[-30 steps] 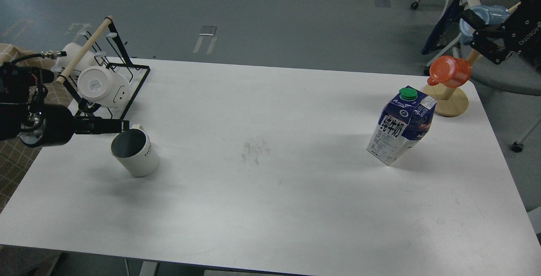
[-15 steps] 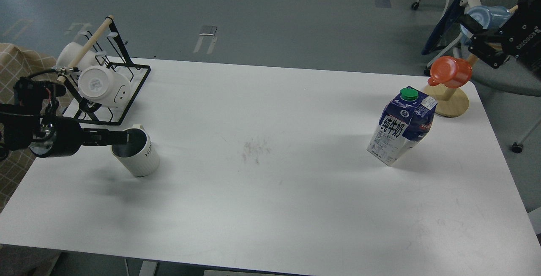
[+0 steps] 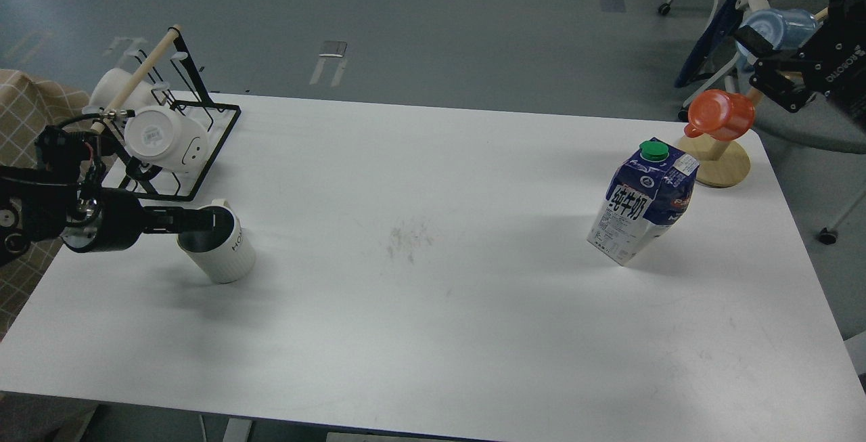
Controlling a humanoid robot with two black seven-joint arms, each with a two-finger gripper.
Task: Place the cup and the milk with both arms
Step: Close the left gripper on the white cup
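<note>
White table (image 3: pixel 433 334), grey floor behind | cup (image 3: pixel 220 249): near-left, upright, beside mug rack (image 3: pixel 169 144) | left gripper (image 3: pixel 203 220): fingertips at cup's mouth, finger spacing unreadable | milk (image 3: pixel 643 202): upright, right side, near wooden stand (image 3: pixel 720 164) | right gripper (image 3: pixel 768 56): raised off table's far-right, fingers spread apart, well apart from milk

The left gripper's fingers (image 3: pixel 203 220) seemingly dip into the cup (image 3: pixel 220 247), tips hidden.
</note>
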